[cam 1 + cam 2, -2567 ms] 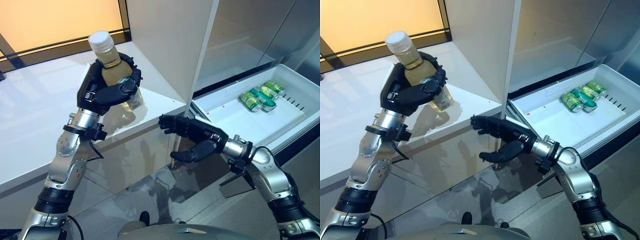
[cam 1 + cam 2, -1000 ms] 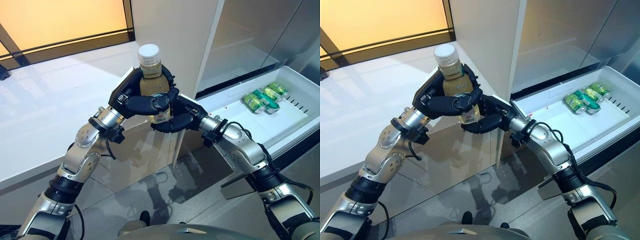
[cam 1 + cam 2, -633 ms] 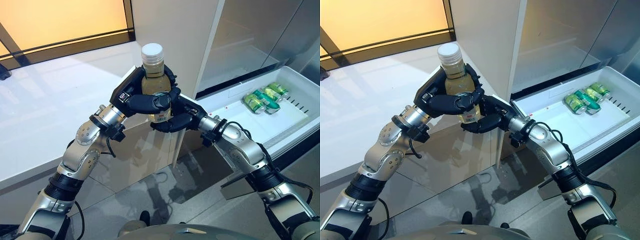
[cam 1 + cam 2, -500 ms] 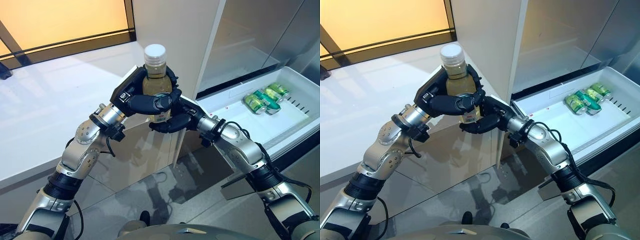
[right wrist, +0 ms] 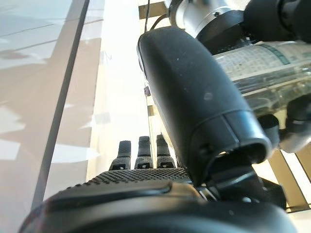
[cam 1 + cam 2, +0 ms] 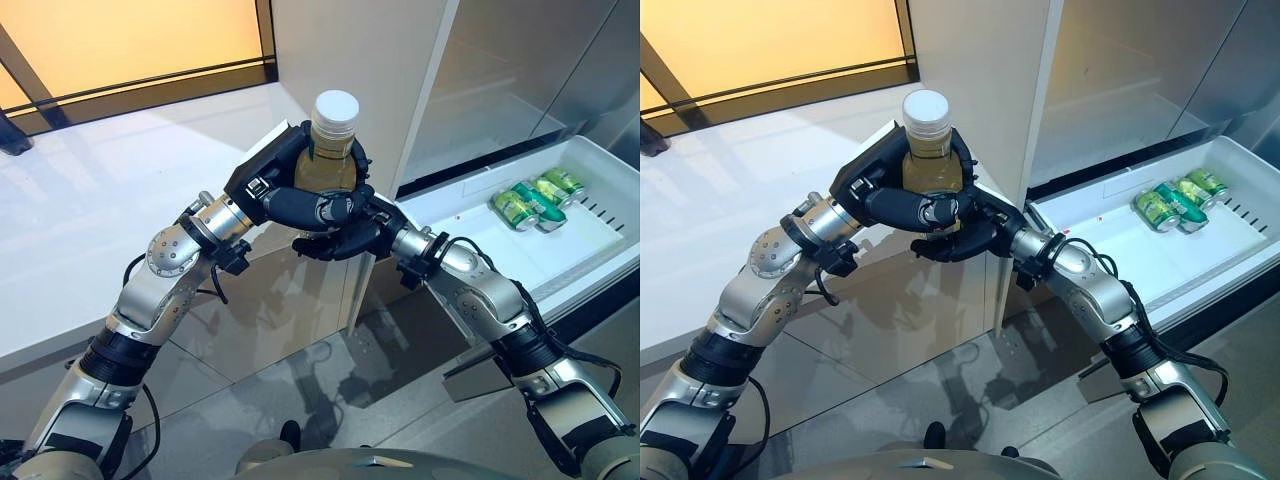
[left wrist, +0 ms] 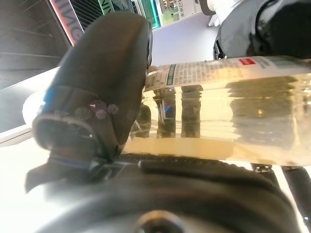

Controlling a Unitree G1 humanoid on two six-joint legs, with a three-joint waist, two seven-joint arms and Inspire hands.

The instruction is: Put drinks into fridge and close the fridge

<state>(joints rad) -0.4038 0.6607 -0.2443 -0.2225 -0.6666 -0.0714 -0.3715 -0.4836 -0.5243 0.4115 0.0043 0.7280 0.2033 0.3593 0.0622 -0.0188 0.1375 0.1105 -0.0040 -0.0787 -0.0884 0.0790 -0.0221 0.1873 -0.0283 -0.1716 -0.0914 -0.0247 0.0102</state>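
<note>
Bottle (image 6: 330, 160) is gripped upright by the left hand (image 6: 290, 190), while the right hand (image 6: 345, 238) is open near its base, probably so it can be passed toward the open fridge drawer (image 6: 600, 235).

No text could be made out. The bottle (image 7: 233, 109) carried a label with fine print and a small red mark, too small to read, and the green cans (image 6: 532, 198) in the fridge drawer (image 6: 470, 235) bore markings too small to tell
</note>
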